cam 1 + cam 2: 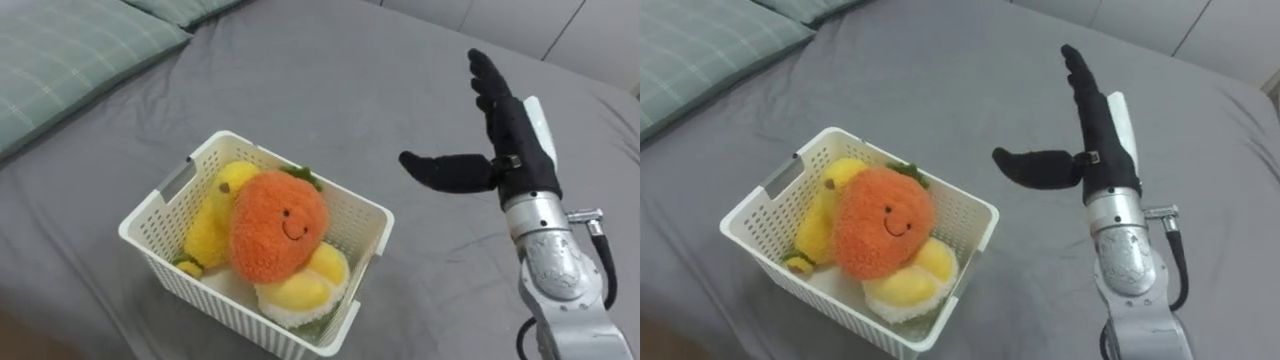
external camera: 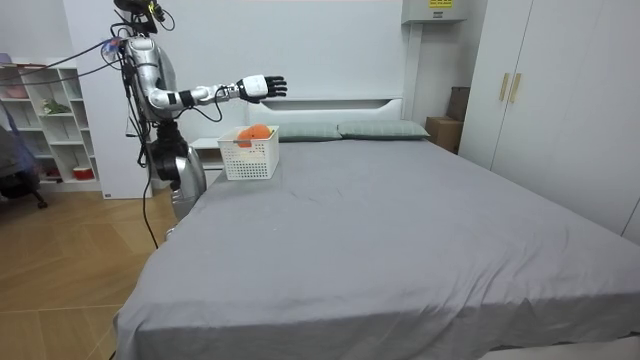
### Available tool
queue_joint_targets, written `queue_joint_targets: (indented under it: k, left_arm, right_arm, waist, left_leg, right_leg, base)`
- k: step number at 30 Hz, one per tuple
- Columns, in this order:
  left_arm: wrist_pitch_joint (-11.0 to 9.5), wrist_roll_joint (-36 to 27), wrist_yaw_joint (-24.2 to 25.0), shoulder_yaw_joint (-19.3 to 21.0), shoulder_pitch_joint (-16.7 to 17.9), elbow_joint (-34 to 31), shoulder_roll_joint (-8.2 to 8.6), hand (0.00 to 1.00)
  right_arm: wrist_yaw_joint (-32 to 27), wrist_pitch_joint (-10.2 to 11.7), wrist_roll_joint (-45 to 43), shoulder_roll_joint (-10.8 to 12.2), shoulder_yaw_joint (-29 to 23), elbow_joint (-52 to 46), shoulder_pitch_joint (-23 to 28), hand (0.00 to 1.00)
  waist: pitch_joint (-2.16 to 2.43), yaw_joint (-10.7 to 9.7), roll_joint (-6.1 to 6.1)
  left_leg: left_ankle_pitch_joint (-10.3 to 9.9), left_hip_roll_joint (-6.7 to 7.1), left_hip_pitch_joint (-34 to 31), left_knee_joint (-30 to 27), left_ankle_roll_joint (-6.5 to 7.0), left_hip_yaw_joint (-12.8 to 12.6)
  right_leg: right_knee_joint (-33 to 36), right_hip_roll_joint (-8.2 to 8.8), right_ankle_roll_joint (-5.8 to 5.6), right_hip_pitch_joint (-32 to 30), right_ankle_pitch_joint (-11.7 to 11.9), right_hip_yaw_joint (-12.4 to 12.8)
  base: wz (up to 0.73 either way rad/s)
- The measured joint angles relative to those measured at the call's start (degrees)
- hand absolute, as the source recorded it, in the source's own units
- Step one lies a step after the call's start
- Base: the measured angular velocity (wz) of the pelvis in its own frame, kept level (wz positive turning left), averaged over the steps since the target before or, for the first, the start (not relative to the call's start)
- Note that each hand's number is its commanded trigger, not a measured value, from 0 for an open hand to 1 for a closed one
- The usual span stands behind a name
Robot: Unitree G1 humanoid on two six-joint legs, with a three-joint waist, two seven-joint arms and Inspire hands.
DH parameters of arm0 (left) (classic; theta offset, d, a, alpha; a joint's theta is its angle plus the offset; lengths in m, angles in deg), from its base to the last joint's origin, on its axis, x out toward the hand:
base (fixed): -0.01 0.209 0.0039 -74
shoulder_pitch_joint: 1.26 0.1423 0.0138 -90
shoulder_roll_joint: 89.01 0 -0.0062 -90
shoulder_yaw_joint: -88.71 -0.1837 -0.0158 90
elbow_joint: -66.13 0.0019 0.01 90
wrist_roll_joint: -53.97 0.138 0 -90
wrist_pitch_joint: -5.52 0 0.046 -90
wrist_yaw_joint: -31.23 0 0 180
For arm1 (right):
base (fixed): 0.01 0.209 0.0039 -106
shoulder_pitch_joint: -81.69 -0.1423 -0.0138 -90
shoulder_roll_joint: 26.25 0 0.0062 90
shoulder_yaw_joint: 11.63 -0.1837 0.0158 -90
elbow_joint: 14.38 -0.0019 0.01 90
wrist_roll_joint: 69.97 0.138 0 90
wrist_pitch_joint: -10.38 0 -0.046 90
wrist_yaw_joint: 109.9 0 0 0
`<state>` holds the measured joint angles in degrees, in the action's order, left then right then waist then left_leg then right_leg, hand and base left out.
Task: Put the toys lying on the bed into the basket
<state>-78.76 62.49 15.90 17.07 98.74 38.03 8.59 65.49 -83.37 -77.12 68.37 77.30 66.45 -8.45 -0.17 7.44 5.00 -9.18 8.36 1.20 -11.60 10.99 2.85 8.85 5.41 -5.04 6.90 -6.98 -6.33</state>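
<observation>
right hand (image 1: 510, 140) | hovering with arm extended forward | fingers pointing straight out, thumb spreading sideways | holding nothing

Bedroom, white wall (image 2: 300, 40), wood floor (image 2: 60, 260). Wide bed (image 2: 400, 230) under a grey sheet, with a white headboard (image 2: 340, 104) and 2 pale green pillows (image 2: 383, 129) against it. White wardrobe (image 2: 560, 90) with gold handles at the room view's right, brown box (image 2: 447, 130) beside it. White open shelf unit (image 2: 45, 120) far left, low white nightstand (image 2: 208, 150) beside the bed.
</observation>
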Motion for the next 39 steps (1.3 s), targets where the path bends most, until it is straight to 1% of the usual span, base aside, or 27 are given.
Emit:
queue_joint_targets:
  k: [4,6,10,14,18,20,23,24,25,28,31,33,34,36,37,38,39]
  left_arm:
    - [0.0,0.0,0.0,1.0,0.1,-0.1,0.02,0.00]
    - [0.0,-0.2,-0.3,1.2,0.4,-0.1,0.00,0.00]
    - [0.0,-0.6,-0.3,1.2,0.6,0.0,-0.14,0.00]
    - [0.0,-1.4,-0.2,1.6,1.6,0.4,-0.17,0.00]
    - [-0.1,-2.2,-0.2,2.7,2.8,0.3,-0.18,0.00]
    - [0.0,-2.3,-0.2,2.8,3.8,-0.1,-0.19,0.00]
    - [0.2,-2.2,-0.2,2.8,4.5,-0.4,-0.19,0.00]
    - [0.2,-2.3,-0.4,2.8,4.7,-0.1,-0.22,0.00]
    - [0.2,-2.3,-0.5,2.8,4.7,-0.2,-0.19,0.00]
    - [0.1,-3.2,-1.2,2.3,4.6,-2.2,0.07,0.00]
    - [-0.1,-4.2,-2.3,1.4,4.9,-3.0,-0.35,0.00]
    - [-0.2,-4.6,-2.7,0.7,4.9,-4.9,0.09,0.00]
    - [-0.3,-4.6,-2.7,0.6,4.8,-5.0,0.26,0.00]
    - [-1.1,-4.6,-2.9,0.6,4.9,-5.0,0.49,0.00]
    - [-1.3,-4.6,-3.0,0.6,4.9,-5.0,0.49,0.00]
    - [-1.5,-4.6,-3.2,0.6,5.2,-5.0,0.57,0.00]
    - [-1.6,-4.6,-3.2,0.6,5.8,-5.0,0.68,0.00]
  right_arm:
    - [-0.7,0.0,-0.2,0.1,-2.7,-1.1,0.6,0.00]
    - [-2.0,0.0,-0.2,0.1,-3.7,-1.1,0.6,0.00]
    - [-2.9,0.1,0.1,0.1,-5.2,-1.0,0.6,0.00]
    - [-4.7,0.4,4.2,-0.1,-8.1,-0.6,3.0,0.00]
    - [-6.1,0.6,5.0,0.0,-10.9,2.2,3.7,0.00]
    - [-7.7,0.6,8.4,-0.1,-12.5,4.1,4.8,0.00]
    - [-10.0,0.5,11.3,-0.1,-12.7,4.6,7.4,0.00]
    - [-10.9,1.2,11.6,-0.1,-12.7,6.6,7.9,0.00]
    - [-11.3,1.4,11.7,-0.1,-12.7,8.0,8.3,0.00]
    - [-14.3,1.3,15.7,0.1,-12.7,15.9,8.9,0.00]
    - [-16.9,1.5,19.4,0.2,-12.7,24.0,9.3,0.00]
    - [-18.5,1.6,23.5,0.3,-12.9,31.0,9.9,0.00]
    - [-18.8,1.6,24.8,0.4,-13.1,32.0,10.3,0.00]
    - [-20.2,2.0,31.2,0.5,-14.0,37.9,11.7,0.00]
    - [-20.4,2.0,32.6,0.6,-14.4,39.5,12.2,0.00]
    - [-20.8,2.1,34.8,0.7,-15.4,42.2,12.8,0.00]
    - [-21.1,2.5,36.6,0.8,-16.5,45.4,13.0,0.00]
  waist:
    - [0.02,-0.6,-0.03]
    - [0.04,-1.0,-0.05]
    - [0.06,-1.0,-0.10]
    - [0.16,-1.2,-0.27]
    - [0.26,-3.1,-0.51]
    - [0.31,-4.1,-0.42]
    - [0.32,-4.3,-0.41]
    - [0.33,-4.4,-0.40]
    - [0.36,-4.4,-0.34]
    - [0.35,-5.1,-0.40]
    - [0.31,-5.7,-0.74]
    - [0.22,-5.9,-0.91]
    - [0.20,-5.9,-1.06]
    - [0.26,-6.3,-1.28]
    - [0.25,-6.4,-1.29]
    - [0.22,-6.5,-1.37]
    - [0.23,-7.3,-1.50]
  left_leg:
    - [0.0,0.00,0.0,-0.1,0.02,-0.4]
    - [0.0,0.00,0.0,-0.1,0.03,-0.5]
    - [0.0,-0.14,0.1,0.0,0.04,-1.1]
    - [0.0,-0.20,0.5,0.3,0.09,-1.4]
    - [0.0,-0.21,0.5,0.3,0.08,-1.5]
    - [0.0,-0.23,0.4,0.8,0.07,-1.5]
    - [0.0,-0.59,0.5,1.1,0.05,-2.5]
    - [0.0,-0.65,0.5,1.1,0.05,-2.7]
    - [0.0,-0.65,0.5,1.0,0.05,-2.7]
    - [0.0,-0.65,0.4,1.1,0.04,-2.6]
    - [0.0,-0.65,0.5,1.3,0.06,-2.6]
    - [0.0,-0.65,0.5,1.4,0.06,-2.8]
    - [0.0,-0.64,0.4,1.5,0.07,-2.7]
    - [0.0,-0.64,0.6,1.9,0.09,-2.7]
    - [0.0,-0.64,0.6,1.9,0.09,-2.7]
    - [0.0,-0.64,0.5,1.9,0.10,-2.7]
    - [0.0,-0.64,0.5,1.9,0.10,-2.7]
  right_leg:
    - [0.0,0.10,0.01,-0.1,0.0,-0.2]
    - [0.0,0.13,0.01,-0.1,0.0,-0.3]
    - [-0.2,0.47,0.00,-0.1,0.0,-0.4]
    - [-0.2,0.45,0.00,0.0,0.0,-0.2]
    - [0.0,0.22,-0.01,0.0,0.0,0.1]
    - [0.1,0.02,0.00,-0.3,0.0,0.9]
    - [0.2,-0.24,0.01,-0.7,0.0,1.7]
    - [0.0,-0.30,0.03,-0.7,0.0,1.8]
    - [0.0,-0.29,0.03,-0.7,0.0,1.7]
    - [0.0,-0.28,0.07,-0.9,0.0,1.5]
    - [0.1,-0.29,0.09,-0.9,0.0,1.7]
    - [0.0,-0.28,0.09,-1.0,0.0,1.7]
    - [0.1,-0.28,0.09,-1.1,0.0,1.7]
    - [0.1,-0.29,0.07,-1.1,0.0,1.6]
    - [0.0,-0.29,0.07,-1.1,0.0,1.6]
    - [-0.2,-0.29,0.08,-1.1,0.0,1.6]
    - [-0.2,-0.29,0.07,-1.2,0.0,1.5]
  base:
    - [-0.05]
    - [0.00]
    - [-0.04]
    - [-0.04]
    - [0.00]
    - [-0.06]
    - [-0.17]
    - [-0.12]
    - [-0.04]
    - [0.00]
    - [0.00]
    - [0.00]
    - [-0.03]
    - [0.00]
    - [0.00]
    - [0.00]
    - [0.00]
